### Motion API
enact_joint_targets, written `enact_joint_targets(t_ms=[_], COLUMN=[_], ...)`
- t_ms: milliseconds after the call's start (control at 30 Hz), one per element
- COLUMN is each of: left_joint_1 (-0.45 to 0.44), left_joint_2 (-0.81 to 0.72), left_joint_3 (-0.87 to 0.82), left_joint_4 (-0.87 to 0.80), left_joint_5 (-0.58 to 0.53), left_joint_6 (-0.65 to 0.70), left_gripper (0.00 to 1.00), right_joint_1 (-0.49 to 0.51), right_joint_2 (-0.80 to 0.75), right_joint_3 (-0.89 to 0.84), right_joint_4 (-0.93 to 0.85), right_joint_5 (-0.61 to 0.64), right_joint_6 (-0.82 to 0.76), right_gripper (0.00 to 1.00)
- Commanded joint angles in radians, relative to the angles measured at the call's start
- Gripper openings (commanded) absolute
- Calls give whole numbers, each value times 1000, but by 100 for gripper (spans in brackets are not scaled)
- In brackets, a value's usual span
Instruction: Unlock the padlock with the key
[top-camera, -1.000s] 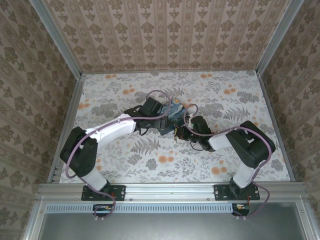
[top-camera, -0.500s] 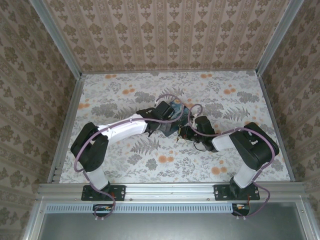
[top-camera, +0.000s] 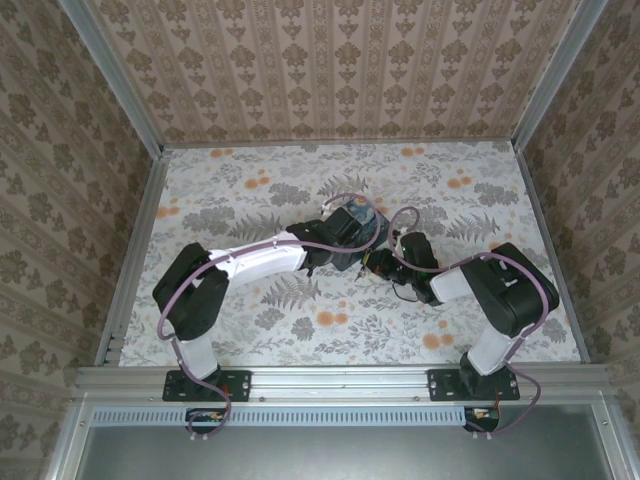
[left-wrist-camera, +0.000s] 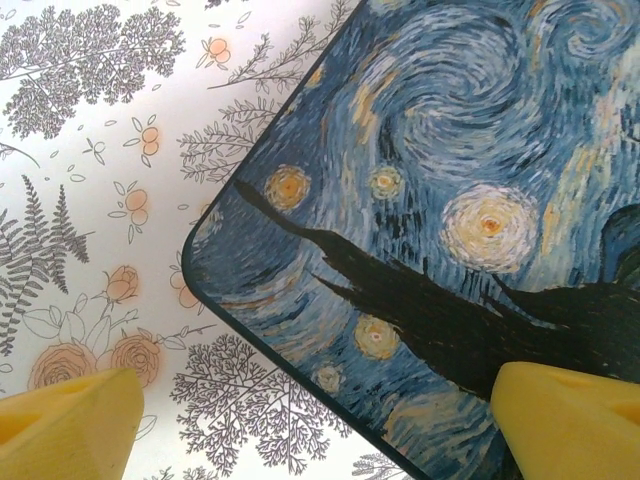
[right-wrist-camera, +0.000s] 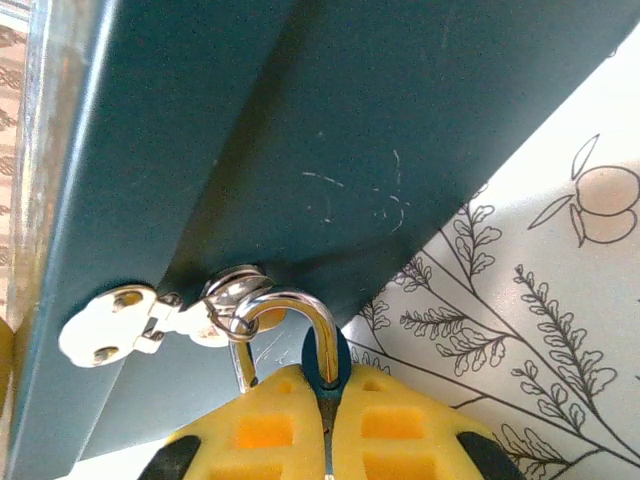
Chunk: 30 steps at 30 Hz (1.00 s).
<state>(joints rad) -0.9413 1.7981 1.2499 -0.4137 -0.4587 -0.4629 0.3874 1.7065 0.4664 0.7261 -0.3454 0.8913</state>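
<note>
The tiny teal padlock (right-wrist-camera: 326, 362) is pinched between the yellow fingers of my right gripper (right-wrist-camera: 325, 388), which is shut on its body. Its silver shackle (right-wrist-camera: 322, 320) loops through a ring on the metal hasp (right-wrist-camera: 110, 325) of the starry-night box (right-wrist-camera: 300, 120). My left gripper (left-wrist-camera: 320, 430) hovers open just above the painted lid (left-wrist-camera: 450, 200), one yellow finger (left-wrist-camera: 60, 425) over the table and the other over the lid near its corner. From the top view, the left gripper (top-camera: 352, 232) covers most of the box (top-camera: 371, 221), with the right gripper (top-camera: 380, 264) at its near right side.
The floral table cloth (top-camera: 250, 320) spreads all around the box. Patterned walls and metal rails (top-camera: 140, 230) enclose the table on the left, right and back. Purple cables loop over both arms near the box.
My left arm has swung to the right and now sits over the box, hiding more of its lid. The right gripper has shifted slightly right, staying at the box's front.
</note>
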Motion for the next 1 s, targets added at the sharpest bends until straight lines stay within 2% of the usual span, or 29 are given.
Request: enact_joint_targets(t_ms=[0,367,833,967], left_joint_1=[-16,-29,-41,-42], left_joint_2=[70,98,132,144], left_joint_3=[-27,-41,-41,-41], left_joint_4=[-108,-96,-88,-88], left_joint_5=[11,28,64,79], left_joint_6=[25,36,60,65], left_gripper=[97,96,94,93], right_joint_1=[-24,-105,-164,-177], right_joint_2=[34,47,67,84], right_joint_3=[-17,13,174,255], right_joint_4=[34,-31,-318,-469], right_joint_5=[-38,-112,-206,-219], right_joint_6=[69,66,-36,-111], right_gripper=[0,0,0,0])
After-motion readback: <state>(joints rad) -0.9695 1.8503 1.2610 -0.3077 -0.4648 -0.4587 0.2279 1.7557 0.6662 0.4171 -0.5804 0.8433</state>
